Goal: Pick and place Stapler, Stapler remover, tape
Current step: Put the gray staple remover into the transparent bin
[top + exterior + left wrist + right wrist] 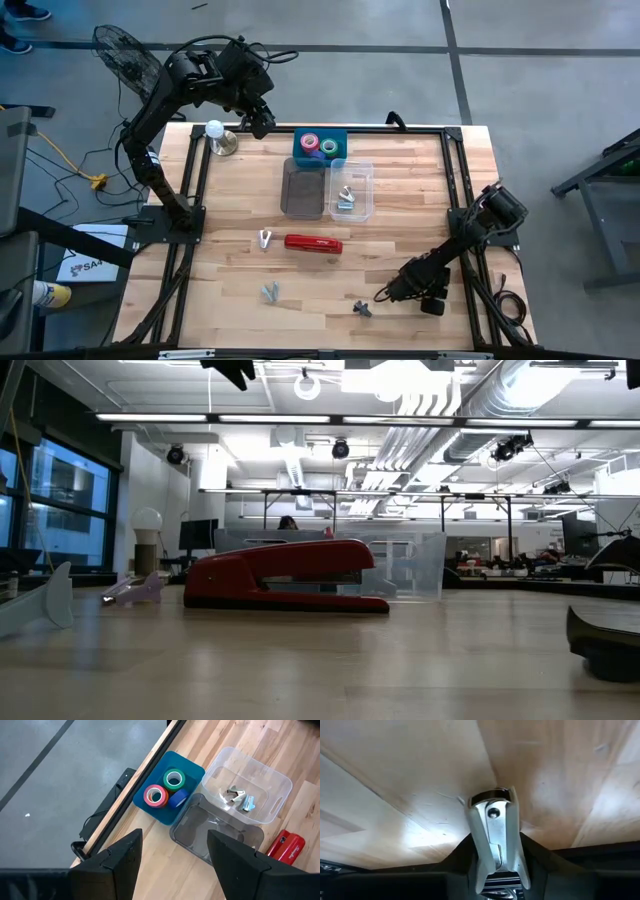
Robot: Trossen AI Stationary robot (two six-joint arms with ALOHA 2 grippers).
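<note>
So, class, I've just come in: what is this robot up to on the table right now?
The right gripper is low at the table's near right, with a silver staple remover between its fingers, apparently just gripped. The left gripper hangs open above the far edge, left of the blue bin holding tape rolls. The red stapler still lies mid-table, and more staple removers already sit in the clear tub.

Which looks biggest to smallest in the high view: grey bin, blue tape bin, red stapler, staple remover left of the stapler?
1. Grey bin, largest.
2. Blue tape bin, then red stapler: the stapler is longer but narrow, the bin squarer; the bin looks clearly bigger.
3. Staple remover beside the stapler, clearly smallest.
</note>
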